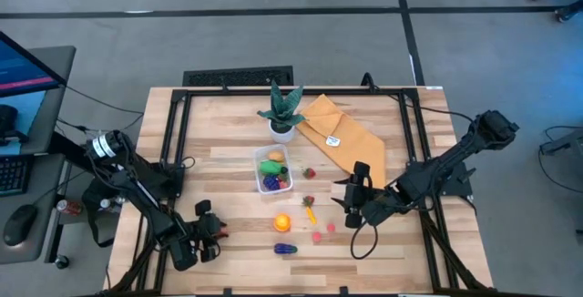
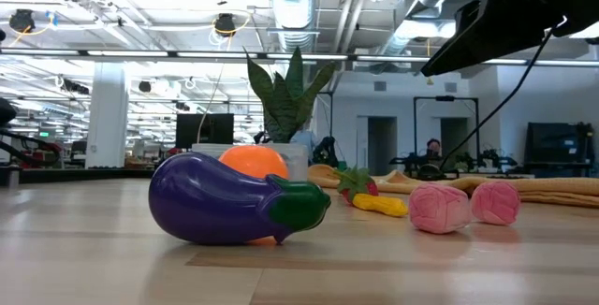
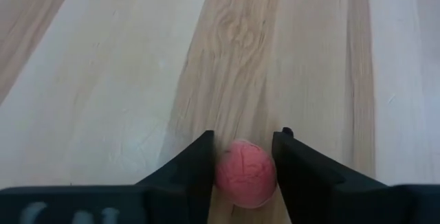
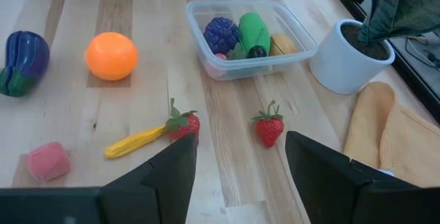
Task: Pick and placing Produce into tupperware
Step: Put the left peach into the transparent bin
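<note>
The left end effector [image 3: 244, 157], low at the worktop's [image 1: 228, 156] front left, is clamped narrowly around a small pink wrinkled ball [image 3: 245, 172], probably to carry it away. The right end effector [image 4: 237, 159] hovers about half open to the right of two strawberries [image 4: 269, 128]. The clear tupperware [image 1: 260, 162] sits mid-worktop beside a potted plant [image 1: 281, 110], already holding purple, green and yellow produce.

Left arm stretched low along the near left of the table, left gripper [image 1: 212, 230] closed on a pink ball [image 3: 245, 172], one finger each side. Right arm bent in from the right, right gripper [image 1: 352, 197] about half open, holding nothing.
</note>
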`<action>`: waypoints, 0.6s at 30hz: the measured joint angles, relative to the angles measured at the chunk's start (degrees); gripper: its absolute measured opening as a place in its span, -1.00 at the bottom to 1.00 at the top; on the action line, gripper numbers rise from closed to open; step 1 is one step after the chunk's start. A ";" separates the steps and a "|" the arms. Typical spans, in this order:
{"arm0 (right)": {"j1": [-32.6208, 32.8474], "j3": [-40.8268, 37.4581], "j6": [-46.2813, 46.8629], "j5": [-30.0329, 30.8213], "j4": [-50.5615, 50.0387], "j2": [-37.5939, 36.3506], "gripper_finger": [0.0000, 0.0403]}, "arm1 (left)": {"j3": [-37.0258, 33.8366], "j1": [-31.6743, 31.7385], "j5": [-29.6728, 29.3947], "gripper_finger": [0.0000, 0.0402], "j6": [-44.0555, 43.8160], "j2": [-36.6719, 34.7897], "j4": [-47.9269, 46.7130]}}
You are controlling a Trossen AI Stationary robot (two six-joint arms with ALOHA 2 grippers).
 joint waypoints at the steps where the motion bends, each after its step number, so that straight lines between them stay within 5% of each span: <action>1: 0.00 -0.01 0.00 0.00 0.00 0.00 0.08 | 0.00 0.00 -0.02 -0.38 0.00 0.00 -0.11; 18: 0.00 0.01 -0.11 0.08 0.22 0.00 0.08 | 0.02 1.21 -2.25 -0.51 2.59 0.07 -0.14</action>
